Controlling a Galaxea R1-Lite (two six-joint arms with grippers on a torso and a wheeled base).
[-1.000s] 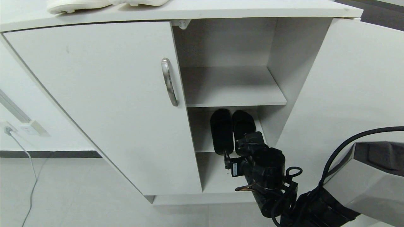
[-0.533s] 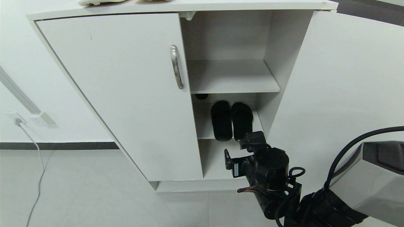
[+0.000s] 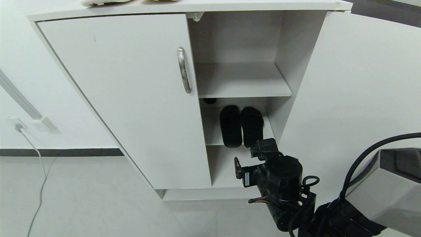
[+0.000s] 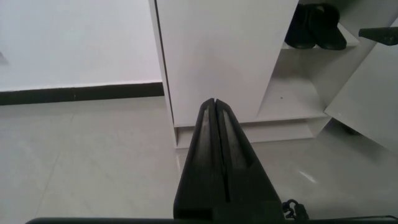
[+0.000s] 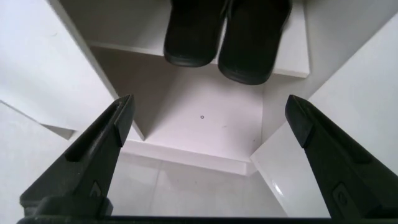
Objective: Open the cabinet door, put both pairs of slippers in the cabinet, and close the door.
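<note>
A pair of black slippers (image 3: 241,125) lies side by side on the middle shelf of the white cabinet (image 3: 243,80), heels at the shelf's front edge. They also show in the right wrist view as black slippers (image 5: 224,31) and in the left wrist view as black slippers (image 4: 317,28). My right gripper (image 3: 250,154) hangs open just in front of and below them, nothing between its fingers (image 5: 118,121). Pale slippers (image 3: 105,2) rest on the cabinet top. My left gripper (image 4: 214,109) is shut and empty, low over the floor, facing the closed left door (image 4: 224,50).
The right door (image 3: 355,82) stands swung wide open beside my right arm. The left door carries a metal handle (image 3: 184,70). A wall socket with a cable (image 3: 19,126) is at the left. Bare tiled floor (image 3: 98,210) lies before the cabinet.
The head camera has shifted, so the cabinet sits higher and more to the right in the picture. My open right gripper has drawn back from the black slippers' heels.
</note>
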